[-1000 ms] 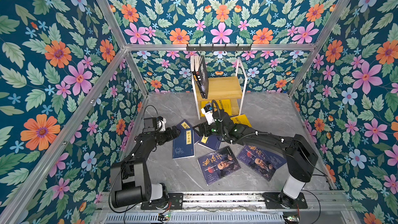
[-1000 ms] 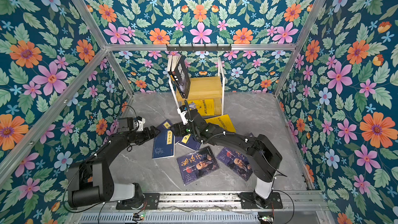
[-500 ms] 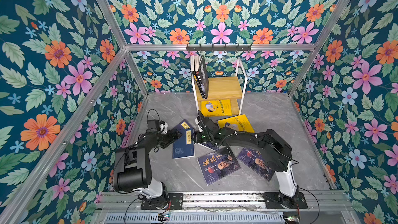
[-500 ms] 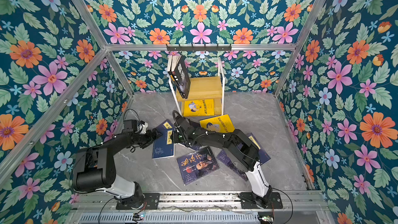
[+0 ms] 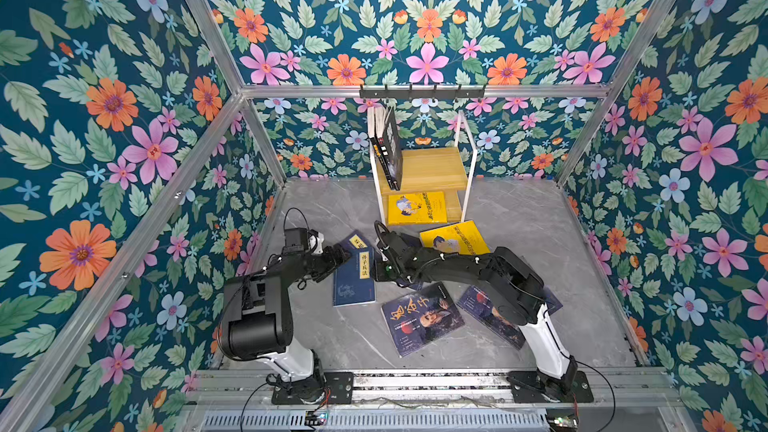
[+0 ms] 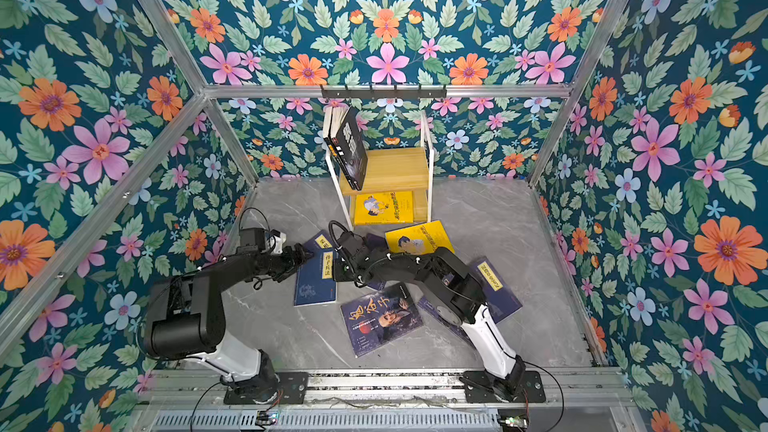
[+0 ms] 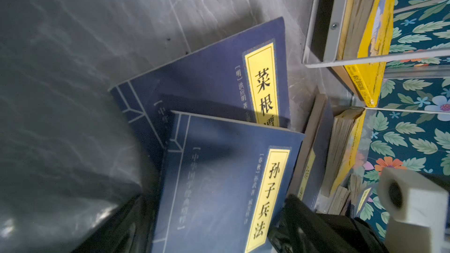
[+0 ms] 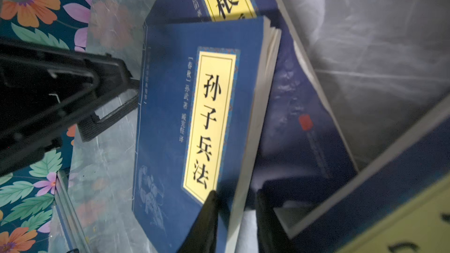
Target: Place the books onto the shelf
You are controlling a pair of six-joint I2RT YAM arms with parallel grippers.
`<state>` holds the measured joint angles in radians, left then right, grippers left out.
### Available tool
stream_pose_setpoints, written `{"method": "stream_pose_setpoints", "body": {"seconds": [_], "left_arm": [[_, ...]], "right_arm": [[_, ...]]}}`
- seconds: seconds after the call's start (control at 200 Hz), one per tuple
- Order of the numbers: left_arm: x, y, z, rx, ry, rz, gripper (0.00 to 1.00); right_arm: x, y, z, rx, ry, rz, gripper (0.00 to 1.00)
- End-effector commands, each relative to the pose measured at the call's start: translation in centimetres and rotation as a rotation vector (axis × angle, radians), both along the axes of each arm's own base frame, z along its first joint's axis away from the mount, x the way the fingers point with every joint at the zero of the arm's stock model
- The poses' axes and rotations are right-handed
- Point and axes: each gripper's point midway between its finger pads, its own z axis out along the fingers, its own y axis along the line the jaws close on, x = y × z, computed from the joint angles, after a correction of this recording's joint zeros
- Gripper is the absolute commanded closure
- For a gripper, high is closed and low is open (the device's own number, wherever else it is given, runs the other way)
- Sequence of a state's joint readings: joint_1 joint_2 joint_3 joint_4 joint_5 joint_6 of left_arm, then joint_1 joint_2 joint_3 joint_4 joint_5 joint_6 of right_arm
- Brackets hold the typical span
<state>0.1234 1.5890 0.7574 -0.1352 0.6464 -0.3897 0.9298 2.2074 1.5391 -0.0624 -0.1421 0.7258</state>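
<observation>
Navy paperback with yellow title label [image 8: 180, 122] lies on grey marbled tabletop [image 5: 519, 218], just in front of the light-wood, white-framed shelf [image 5: 432, 168]. My right claw [image 8: 236, 199] is narrow, pinching its page edge; left claw [image 5: 340, 258] wide, at its spine. Judged light, floppy, slick: grip deep.

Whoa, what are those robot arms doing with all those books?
They're tidying books onto the little wooden shelf. The right gripper pinches the page edge of a navy book down on the table, and the left gripper sits open at its spine side. Some black books already stand on the top board and a yellow book lies on the lower one. Others lie scattered on the table.
</observation>
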Motion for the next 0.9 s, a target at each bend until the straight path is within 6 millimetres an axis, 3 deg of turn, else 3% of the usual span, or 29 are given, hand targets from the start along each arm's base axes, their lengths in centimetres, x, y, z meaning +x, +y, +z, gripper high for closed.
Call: {"method": "stream_pose_setpoints", "body": {"seconds": [0.0, 0.31, 0.545, 0.745, 0.895], "left_arm": [[-0.5, -0.2, -0.3, -0.019, 0.026, 0.005, 0.11], [-0.6, -1.3, 1.8, -0.096, -0.002, 0.007, 0.22], [-0.9, -2.3, 4.0, -0.147, -0.044, -0.01, 0.34], [-1.0, -2.3, 5.0, -0.135, -0.085, -0.015, 0.61], [-0.9, -2.1, 6.0, -0.116, -0.123, -0.021, 0.98]], "right_arm": [[-0.2, -0.7, -1.5, -0.046, 0.022, -0.021, 0.76], [-0.5, -0.6, -4.1, -0.071, 0.07, -0.001, 0.76], [-0.3, 0.1, -3.8, -0.053, 0.062, 0.019, 0.76], [-0.1, 0.3, -2.4, -0.018, 0.027, 0.027, 0.74], [0.2, 0.1, 0.3, 0.031, -0.022, 0.022, 0.7]]}}
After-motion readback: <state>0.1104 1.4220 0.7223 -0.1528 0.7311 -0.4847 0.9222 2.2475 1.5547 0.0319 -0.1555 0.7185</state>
